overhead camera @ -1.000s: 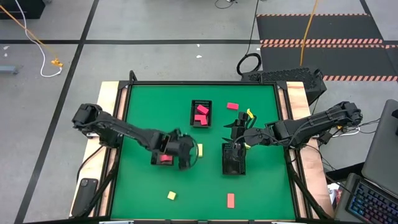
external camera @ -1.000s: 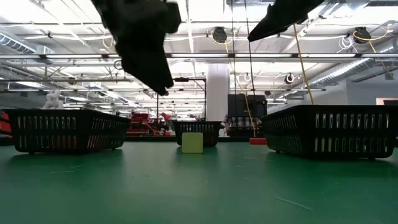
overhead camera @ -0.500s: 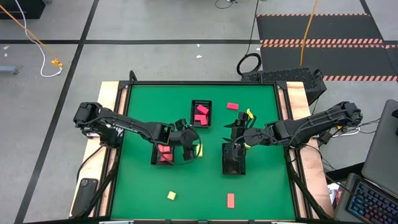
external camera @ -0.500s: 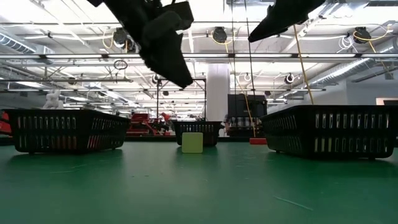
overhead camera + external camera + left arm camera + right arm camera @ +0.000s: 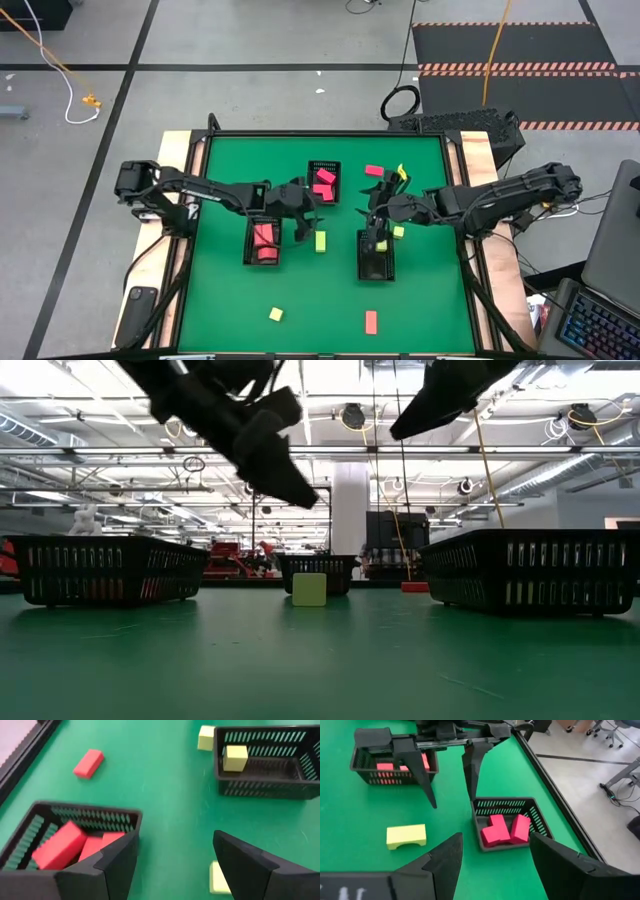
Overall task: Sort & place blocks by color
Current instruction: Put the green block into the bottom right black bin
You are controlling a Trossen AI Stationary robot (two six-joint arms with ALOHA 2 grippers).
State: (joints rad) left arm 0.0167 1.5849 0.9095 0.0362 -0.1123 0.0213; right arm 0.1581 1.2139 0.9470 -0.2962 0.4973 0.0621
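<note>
My left gripper (image 5: 306,216) (image 5: 175,832) hangs open above the green table between the three black trays, fingers pointing toward the table's right. It holds nothing. A pale yellow arch block (image 5: 321,240) (image 5: 406,836) lies flat on the table just near of it. My right gripper (image 5: 373,213) (image 5: 496,837) hangs open and empty over the far end of the right tray (image 5: 376,258), facing my left gripper (image 5: 453,801). A yellow block (image 5: 236,757) lies in that tray. The left tray (image 5: 262,243) and the far tray (image 5: 323,182) hold pink-red blocks.
Loose on the table lie a pink-red block (image 5: 374,171) near the far edge, a yellow block (image 5: 398,232) beside the right tray, another yellow one (image 5: 275,314) and a salmon bar (image 5: 371,321) toward the near edge. The two grippers hang close together.
My left gripper has moved from above the left tray toward the table's right and far edge, and the red blocks in that tray now show. My right gripper has shifted a little toward the far edge.
</note>
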